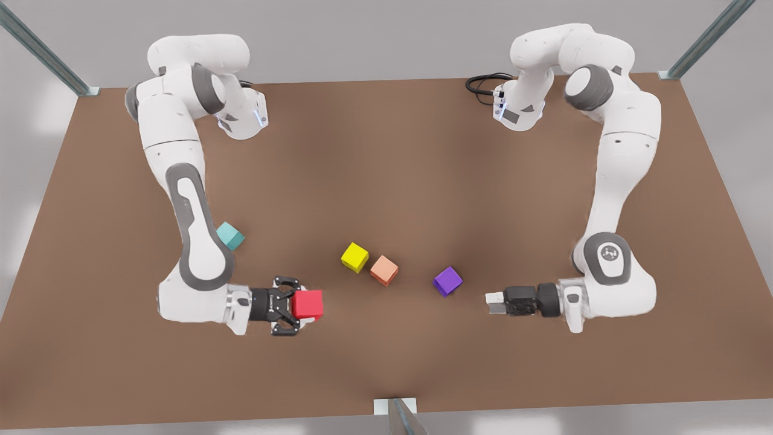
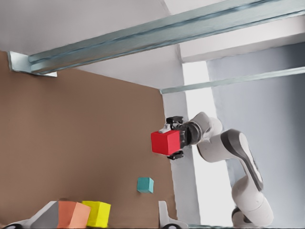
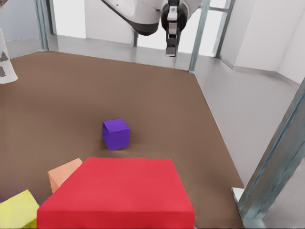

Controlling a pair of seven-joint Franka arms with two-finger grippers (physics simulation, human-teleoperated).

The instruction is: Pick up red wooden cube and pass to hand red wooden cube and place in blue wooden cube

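A brown table (image 1: 386, 181) sits in a pale room, with metal struts (image 1: 42, 51) at its corners.

Two white-and-grey arms reach in from the far edge. The right arm (image 1: 187, 217) stands on the front view's left; the left arm (image 1: 622, 181) stands on the front view's right.

The right gripper (image 1: 300, 313), the linkage-fingered hand, lies level above the near part of the table and points toward the other arm. Its fingers (image 1: 287, 283) are closed against the red cube (image 1: 308, 304), which is held clear of the surface. In the left wrist view the same cube (image 2: 166, 142) is seen across the table in that hand. In the right wrist view it (image 3: 119, 195) sits close in front of the camera.

The left gripper (image 1: 494, 302) is the compact black one. It also lies level, pointing back at the hand, well apart from it. It holds nothing; how far its fingers are parted cannot be told.

The blue cube (image 1: 230, 235) rests on the table just beside the right arm's forearm, away from the other cubes.

Between the grippers, three cubes rest on the table: a yellow cube (image 1: 354, 257) and an orange cube (image 1: 384, 270) almost touching, and a purple cube (image 1: 447, 281) nearer the left gripper.
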